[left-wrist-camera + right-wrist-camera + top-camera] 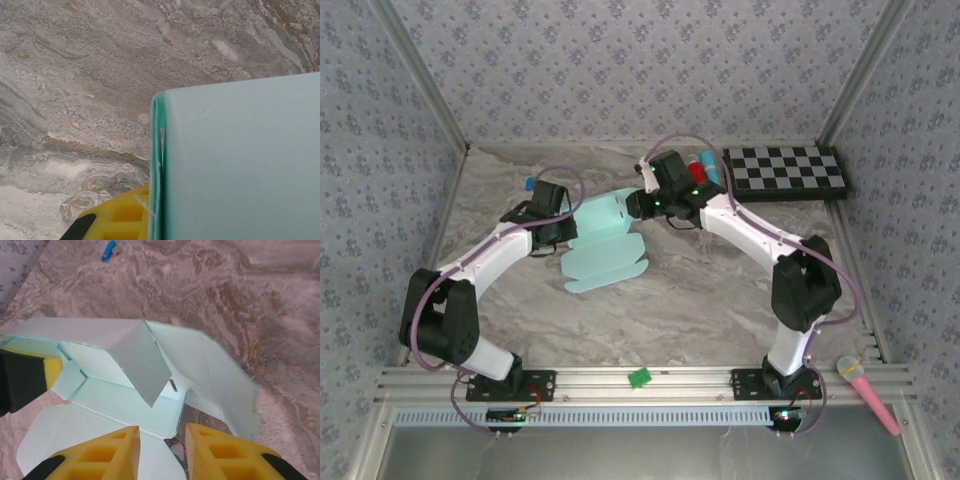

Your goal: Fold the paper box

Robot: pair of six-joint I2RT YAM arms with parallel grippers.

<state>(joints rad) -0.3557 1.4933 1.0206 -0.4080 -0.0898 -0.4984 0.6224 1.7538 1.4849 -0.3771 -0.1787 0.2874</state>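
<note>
I find the half-folded paper box (605, 250) mid-counter (720, 300) between both arms, left jaws closed on its left wall, right jaws parted and empty at its right edge, the raised flap (140, 365) directly ahead of them.

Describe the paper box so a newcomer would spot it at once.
Start at the marble tabletop and go to its middle, where the left arm and right arm meet. The paper box sits there, a half-folded sheet of card with flaps. Its pale aqua colour and flat spread set it apart from the black-and-white checkerboard behind.
</note>
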